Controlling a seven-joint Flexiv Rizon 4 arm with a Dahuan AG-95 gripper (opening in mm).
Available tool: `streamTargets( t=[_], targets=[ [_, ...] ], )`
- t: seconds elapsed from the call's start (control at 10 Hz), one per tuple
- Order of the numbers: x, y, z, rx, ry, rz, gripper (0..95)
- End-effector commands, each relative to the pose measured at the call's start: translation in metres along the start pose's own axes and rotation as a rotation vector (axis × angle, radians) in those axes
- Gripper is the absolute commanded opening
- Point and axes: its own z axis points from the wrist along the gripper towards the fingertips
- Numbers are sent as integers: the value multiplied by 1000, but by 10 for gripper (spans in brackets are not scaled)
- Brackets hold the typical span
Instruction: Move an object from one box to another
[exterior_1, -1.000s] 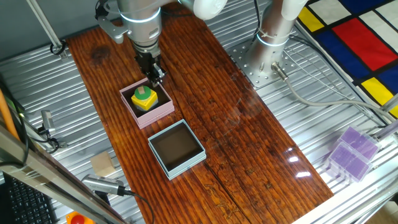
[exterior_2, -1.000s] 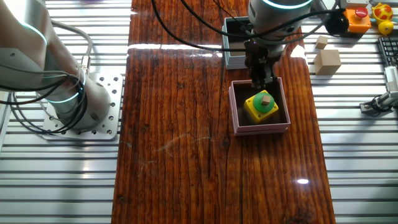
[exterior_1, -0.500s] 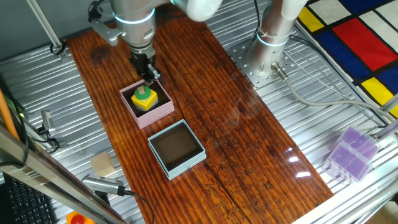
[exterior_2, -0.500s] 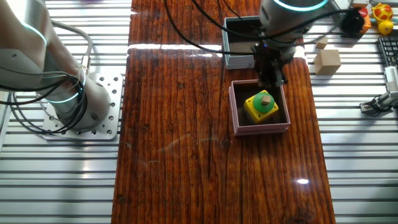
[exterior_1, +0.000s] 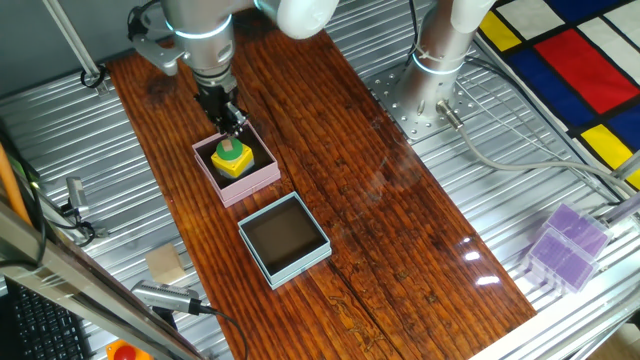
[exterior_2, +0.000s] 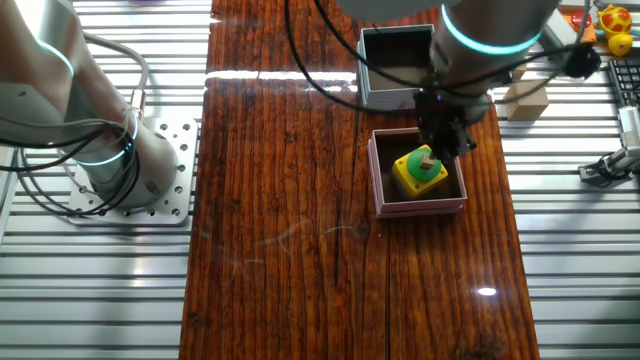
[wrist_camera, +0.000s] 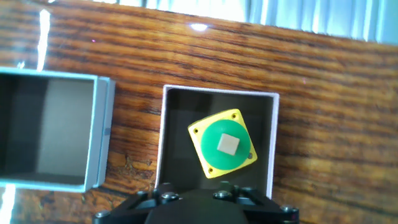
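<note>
Above the pink box (exterior_1: 236, 165) on the table (exterior_1: 330, 200), claw (exterior_1: 229, 122) state impossible to tell: centre over the yellow-and-green block (wrist_camera: 222, 144) inside, descend squarely, clear of the walls.

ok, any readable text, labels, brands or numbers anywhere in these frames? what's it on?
None readable.
Yellow block with its green disc in the pink box: no print visible.
Blue-grey box: plain walls, no label.
Gripper: no legible marking.
Purple cases at the table edge: too small to tell.
</note>
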Motion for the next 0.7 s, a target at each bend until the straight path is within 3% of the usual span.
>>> streamTargets(
  t=[0.1, 0.7],
  targets=[
    [1, 0, 2, 5, 1, -6, 570],
    [1, -2, 22, 21, -8, -15, 570]
  ],
)
